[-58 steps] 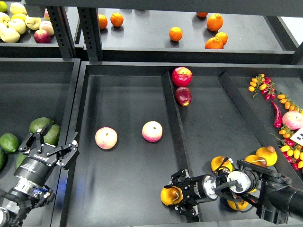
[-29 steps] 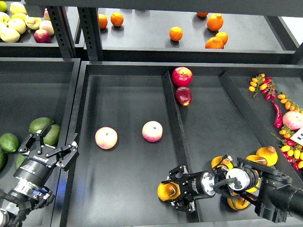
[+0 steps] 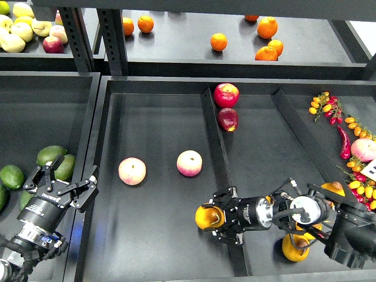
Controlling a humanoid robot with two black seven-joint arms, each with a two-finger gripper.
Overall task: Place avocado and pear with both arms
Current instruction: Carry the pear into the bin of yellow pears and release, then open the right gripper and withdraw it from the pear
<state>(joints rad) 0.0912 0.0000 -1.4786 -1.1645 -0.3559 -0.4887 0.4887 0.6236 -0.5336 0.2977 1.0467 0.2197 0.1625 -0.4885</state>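
Note:
My right gripper [image 3: 215,216] is shut on the pear [image 3: 207,218], golden yellow-orange, and holds it just left of the divider [image 3: 215,158], over the front of the middle compartment. My left gripper [image 3: 63,178] is open and empty at the right edge of the left bin. A dark green avocado [image 3: 66,168] lies just beyond its fingers, beside another avocado [image 3: 50,154]; I cannot tell for sure which is the darker one.
Two peaches [image 3: 132,171] [image 3: 190,163] lie in the middle compartment. Two red apples [image 3: 226,94] [image 3: 227,119] sit by the divider's far end. More pears [image 3: 295,248] lie under my right arm. Brighter avocados [image 3: 11,176] are at the left. Oranges [image 3: 218,42] are on the shelf behind.
My right gripper has carried the pear up and slightly left. The left arm has not moved.

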